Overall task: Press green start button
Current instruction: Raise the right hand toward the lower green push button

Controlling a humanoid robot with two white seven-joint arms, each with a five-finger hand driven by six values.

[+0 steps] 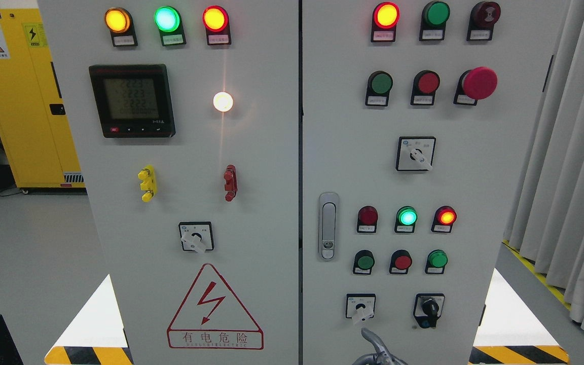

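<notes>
The grey cabinet's right door (353,152) carries several green push buttons: one in the upper row (381,83), one at the left of the lower row (365,262) and one at that row's right (437,259). A lit green lamp (407,217) sits above the lower row. Only the top of my right hand (376,349) shows at the bottom edge. It is below the lower left rotary switch (360,306) and well below the lower green button, touching no button. My left arm is out of view.
A red button (402,262) sits between the lower green ones. A red mushroom stop (479,83), a door handle (328,225) and a black key switch (429,308) are on the same door. Grey curtains (571,152) hang at right and a yellow cabinet (23,101) stands at left.
</notes>
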